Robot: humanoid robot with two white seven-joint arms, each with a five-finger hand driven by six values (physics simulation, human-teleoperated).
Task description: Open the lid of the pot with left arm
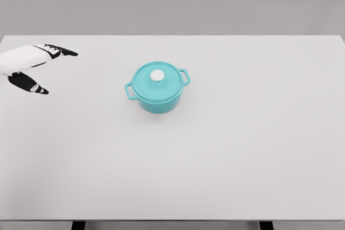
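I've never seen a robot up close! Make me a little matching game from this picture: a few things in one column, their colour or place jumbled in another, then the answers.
Things:
1. pot
2. knob on the lid
3. left hand
4. table

Descriptions:
A. white, round, on top of the teal lid
B. at the far left edge, fingers spread, holding nothing
C. teal, with a handle on each side, lid on
D. pale, wide, flat surface under everything

Pairs: 1-C, 2-A, 3-B, 4-D

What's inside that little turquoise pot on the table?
That cannot be seen. The lid sits closed on the pot, with its white knob on top, covering the inside. The left hand is open, well away from it.
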